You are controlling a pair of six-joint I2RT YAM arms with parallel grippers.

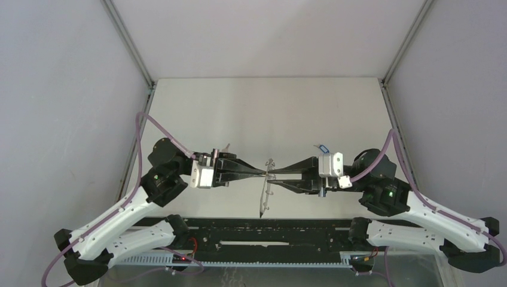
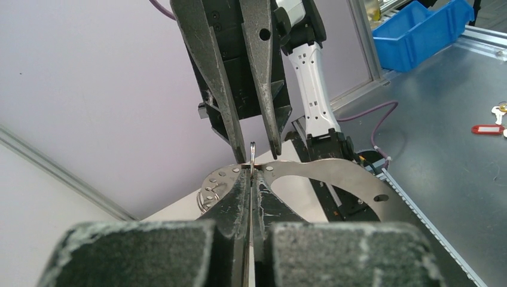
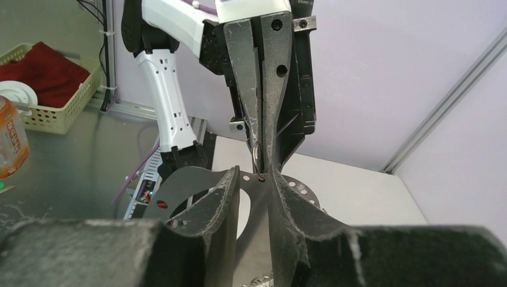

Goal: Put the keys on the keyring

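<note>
The left pincer (image 2: 252,174) was clamped shut on a small wire loop at the edge of the keyring (image 2: 326,171), which hung between it and the partly open right pincer (image 3: 252,176) straddling the same loop (image 2: 253,152), while far beyond them a basket (image 3: 66,109) held red cloth (image 3: 45,69).

- what's carrying everything?
- a pale table (image 1: 269,113), bare across the middle and far part.
- anything lying on it?
- a blue-tagged key (image 1: 323,147) right of centre, and a black rail (image 1: 269,236) along the near edge.
</note>
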